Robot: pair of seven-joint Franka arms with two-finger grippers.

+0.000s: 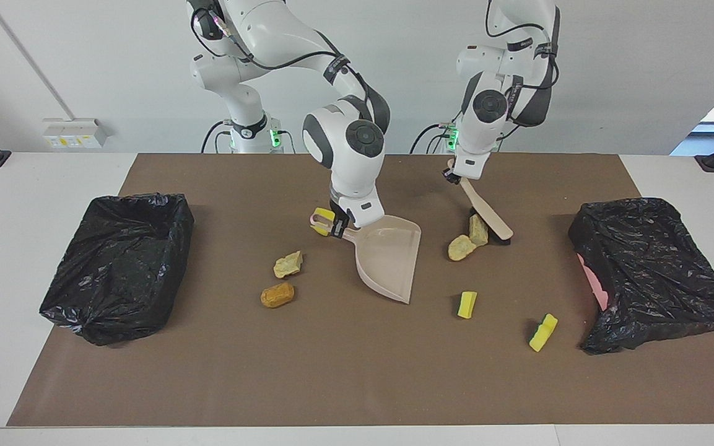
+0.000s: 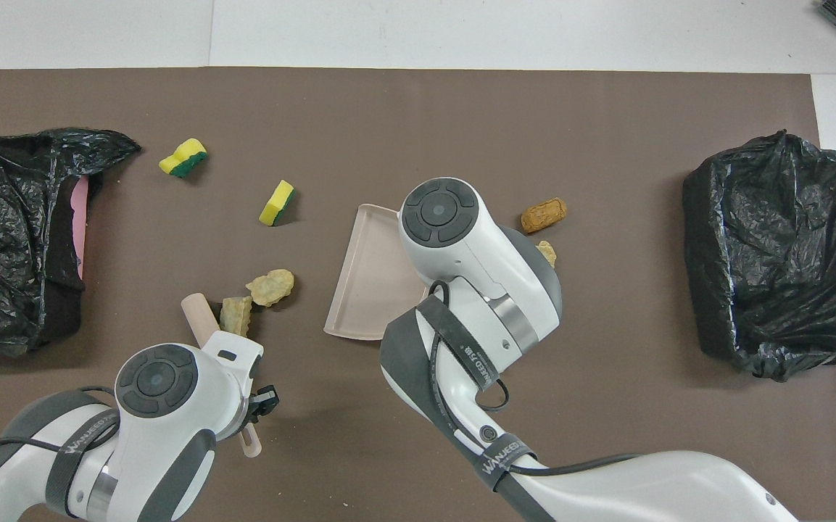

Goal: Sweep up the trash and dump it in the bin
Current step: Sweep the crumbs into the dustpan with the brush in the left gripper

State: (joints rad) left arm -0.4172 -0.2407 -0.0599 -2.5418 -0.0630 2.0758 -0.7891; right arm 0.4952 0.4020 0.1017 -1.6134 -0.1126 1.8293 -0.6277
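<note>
Trash chunks sit right against your brush, clamped in the left gripper; your right gripper pinches the dustpan handle, apart from them.

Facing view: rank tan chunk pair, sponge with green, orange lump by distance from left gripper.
From the left gripper, shut on the brush:
1. Tan chunk pair, at the bristles.
2. Sponge with green, by the left-end bin.
3. Orange lump, toward the right arm's end.

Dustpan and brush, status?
Right gripper shut on dustpan handle. Left gripper shut on brush, beside two tan chunks. Nothing swept in yet.
</note>
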